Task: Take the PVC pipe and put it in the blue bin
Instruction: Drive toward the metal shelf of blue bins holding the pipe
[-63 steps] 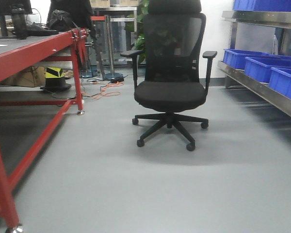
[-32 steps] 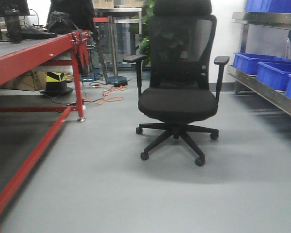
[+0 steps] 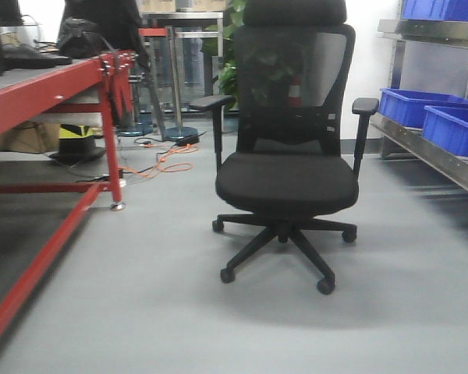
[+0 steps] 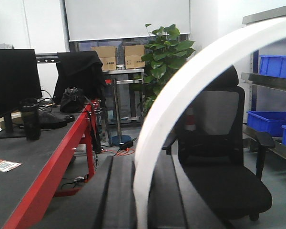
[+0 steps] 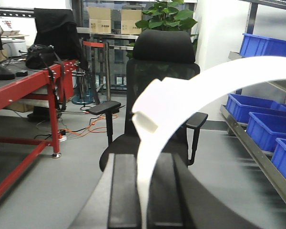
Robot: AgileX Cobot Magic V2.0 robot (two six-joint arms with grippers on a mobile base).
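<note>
- White PVC pipe (image 4: 190, 83) sits pinched between the close-set dark fingers (image 4: 117, 191) of the left gripper (image 4: 143, 160) and arches up toward the shelf side.
- Same grip at the right gripper (image 5: 144, 157): clamps a second PVC pipe (image 5: 205, 90), stepped lip showing near the bend.
- Both visible from the wrist views alone.
- Further out, black office chair (image 3: 288, 179) on grey floor.
- Red bench (image 3: 39, 89) at left; blue bins (image 3: 444, 125) on the metal shelf (image 3: 429, 156) at right, well apart from both pipes.
- Monitor (image 4: 14, 76) seen best from the left wrist.
</note>
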